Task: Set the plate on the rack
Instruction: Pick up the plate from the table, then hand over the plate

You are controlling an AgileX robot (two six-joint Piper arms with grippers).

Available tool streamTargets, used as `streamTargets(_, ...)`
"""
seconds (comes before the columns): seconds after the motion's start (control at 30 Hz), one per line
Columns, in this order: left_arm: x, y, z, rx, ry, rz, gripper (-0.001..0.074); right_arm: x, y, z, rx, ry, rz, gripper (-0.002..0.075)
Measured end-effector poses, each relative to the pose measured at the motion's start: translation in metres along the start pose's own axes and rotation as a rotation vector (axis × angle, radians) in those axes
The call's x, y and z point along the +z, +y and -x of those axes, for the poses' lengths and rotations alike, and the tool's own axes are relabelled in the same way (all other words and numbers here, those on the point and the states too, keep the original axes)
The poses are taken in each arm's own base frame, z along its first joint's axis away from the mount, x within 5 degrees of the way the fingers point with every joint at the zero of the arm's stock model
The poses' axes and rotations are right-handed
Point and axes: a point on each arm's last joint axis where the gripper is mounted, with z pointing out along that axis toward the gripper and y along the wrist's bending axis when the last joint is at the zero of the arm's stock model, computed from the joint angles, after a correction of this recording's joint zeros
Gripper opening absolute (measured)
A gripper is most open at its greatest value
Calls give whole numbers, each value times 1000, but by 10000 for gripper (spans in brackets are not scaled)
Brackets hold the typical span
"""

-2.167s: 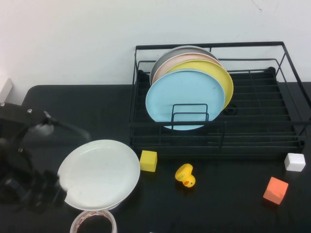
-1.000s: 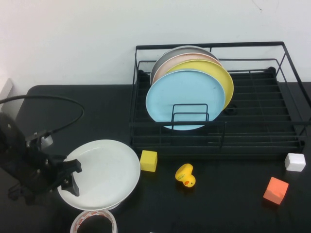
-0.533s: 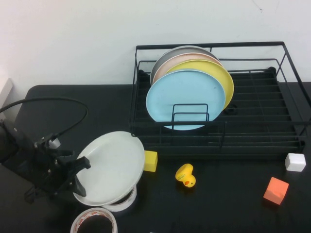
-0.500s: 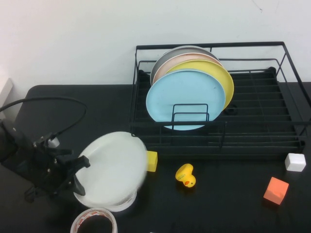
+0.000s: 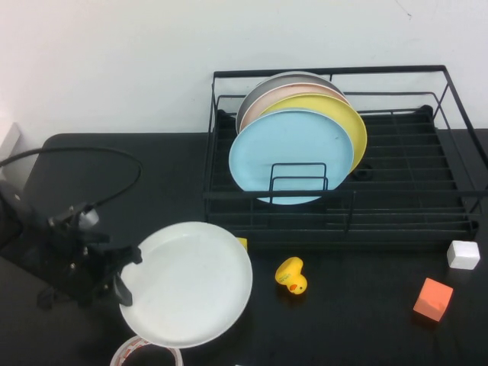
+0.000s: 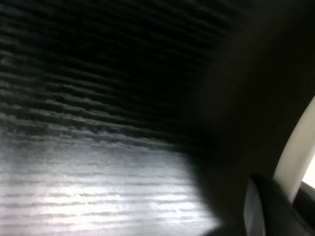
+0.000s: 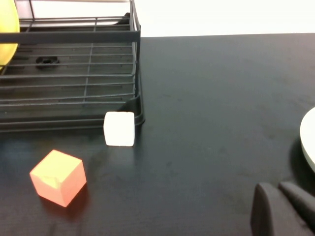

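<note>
The white plate [image 5: 191, 284] is held off the table at the front left, tilted a little, its rim over most of a yellow cube. My left gripper [image 5: 122, 278] is shut on the plate's left rim. In the left wrist view the white rim [image 6: 298, 152] runs between the dark fingers of the left gripper [image 6: 288, 194]. The black wire rack [image 5: 396, 221] stands at the back right and holds a light blue plate [image 5: 290, 156], a yellow plate [image 5: 347, 122] and others upright. My right gripper [image 7: 283, 196] is outside the high view, shut and empty, high over the table.
A yellow duck [image 5: 290, 276], an orange cube [image 5: 432, 299] and a white cube [image 5: 463, 254] lie in front of the rack. A tape roll [image 5: 145, 352] sits at the front edge under the plate. The yellow cube's corner [image 5: 242, 243] shows behind the plate.
My left gripper closed on the plate's left rim, lifted and tilted it, then carried it to the right; it now covers most of the yellow cube.
</note>
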Motion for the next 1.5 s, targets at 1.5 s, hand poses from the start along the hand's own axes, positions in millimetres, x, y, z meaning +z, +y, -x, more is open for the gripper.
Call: streamTargets(1.5,-100,-98,-136,524,-236,-302,4,-16,51,13,669,155,599,0)
